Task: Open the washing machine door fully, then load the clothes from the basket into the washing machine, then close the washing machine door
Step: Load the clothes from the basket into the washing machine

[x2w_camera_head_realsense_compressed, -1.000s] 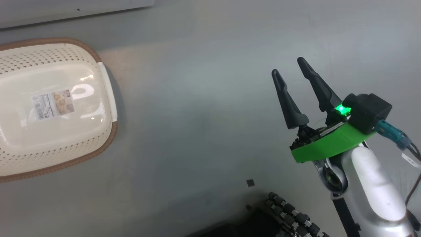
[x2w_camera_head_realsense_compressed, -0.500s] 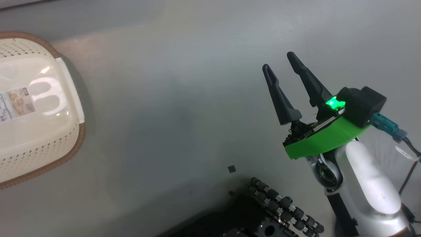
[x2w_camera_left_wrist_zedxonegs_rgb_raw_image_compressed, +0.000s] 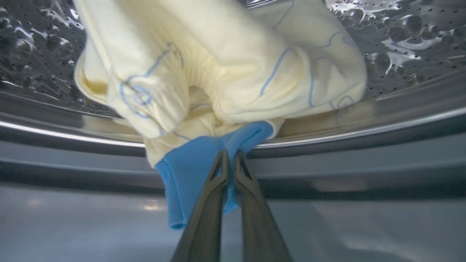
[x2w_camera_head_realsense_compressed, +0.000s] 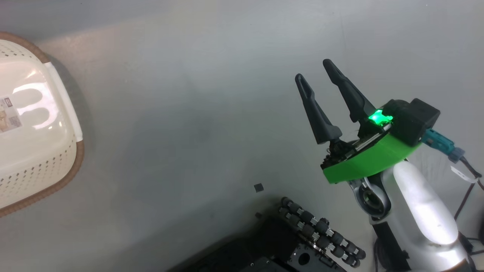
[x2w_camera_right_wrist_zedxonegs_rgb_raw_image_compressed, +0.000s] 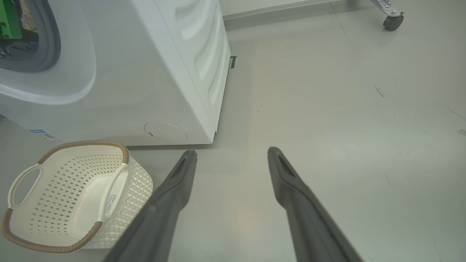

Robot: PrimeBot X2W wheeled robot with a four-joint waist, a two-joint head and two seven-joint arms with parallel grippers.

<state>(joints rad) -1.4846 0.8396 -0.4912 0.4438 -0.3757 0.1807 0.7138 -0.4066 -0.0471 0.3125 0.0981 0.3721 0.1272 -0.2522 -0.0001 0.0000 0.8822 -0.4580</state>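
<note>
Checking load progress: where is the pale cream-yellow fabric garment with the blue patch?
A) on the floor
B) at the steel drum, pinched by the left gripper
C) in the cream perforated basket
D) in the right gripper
B: the garment lies on the steel drum's lip, its blue patch pinched in the shut left gripper.

**Cream garment at the drum's lip, basket on the floor**

The clothes (x2w_camera_left_wrist_zedxonegs_rgb_raw_image_compressed: pixel 225 65), a crumpled cream-yellow bundle with thin blue lines, lie against the perforated steel drum (x2w_camera_left_wrist_zedxonegs_rgb_raw_image_compressed: pixel 400 32). Their blue patch (x2w_camera_left_wrist_zedxonegs_rgb_raw_image_compressed: pixel 193 167) hangs over the drum's lip, pinched in my left pincer (x2w_camera_left_wrist_zedxonegs_rgb_raw_image_compressed: pixel 230 154). The white washing machine (x2w_camera_right_wrist_zedxonegs_rgb_raw_image_compressed: pixel 153 83) stands on the floor, its grey gasket (x2w_camera_right_wrist_zedxonegs_rgb_raw_image_compressed: pixel 54 43) exposed. The cream basket (x2w_camera_right_wrist_zedxonegs_rgb_raw_image_compressed: pixel 85 142) sits upright just beside its front, brown-rimmed and white-handled.
</note>
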